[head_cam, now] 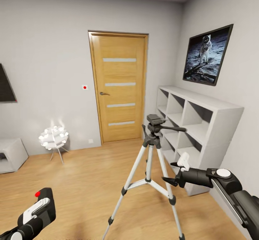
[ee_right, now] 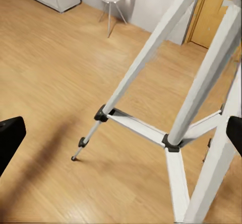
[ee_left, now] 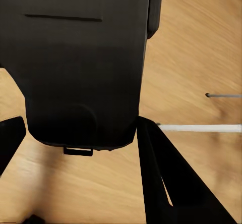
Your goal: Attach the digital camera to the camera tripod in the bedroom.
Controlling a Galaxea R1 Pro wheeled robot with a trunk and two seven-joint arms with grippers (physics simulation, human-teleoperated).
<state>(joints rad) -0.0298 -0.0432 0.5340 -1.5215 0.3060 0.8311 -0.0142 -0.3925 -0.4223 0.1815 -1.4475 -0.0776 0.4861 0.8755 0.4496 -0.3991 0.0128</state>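
Digital camera [head_cam: 42, 205] is sitting in the left hand [head_cam: 33, 214], low at the robot's left side, red button [head_cam: 37, 194] uppermost; in the left wrist view the black body [ee_left: 83, 62] is pinched between the two dark fingers [ee_left: 166, 178], so that hand is closed on it and carrying it. Judging from the pose, the camera is being kept upright so its underside can come down onto the mount. Camera tripod [head_cam: 151, 168] is standing in the bedroom on the wood plank floor [head_cam: 82, 175], legs spread, between the robot and the white cube shelf [head_cam: 201, 124]; its black head plate [head_cam: 155, 118] is bare and facing up, pan handle [head_cam: 172, 128] pointing toward the shelf. Camera and head plate are well apart, so attachment is not yet done. Right hand [head_cam: 172, 173] is hovering just beside the tripod's upper legs, fingers spread wide and gripping nothing; the right wrist view is looking down past the silver legs [ee_right: 151, 47] and brace [ee_right: 136, 125] to the floor, probably positioned to steady the stand. Wooden door [head_cam: 118, 87] is shut; astronaut picture [head_cam: 207, 54] is hanging above the shelf; a white lamp [head_cam: 54, 137] is glowing near the wall. No brand, label or readable writing is showing on any item
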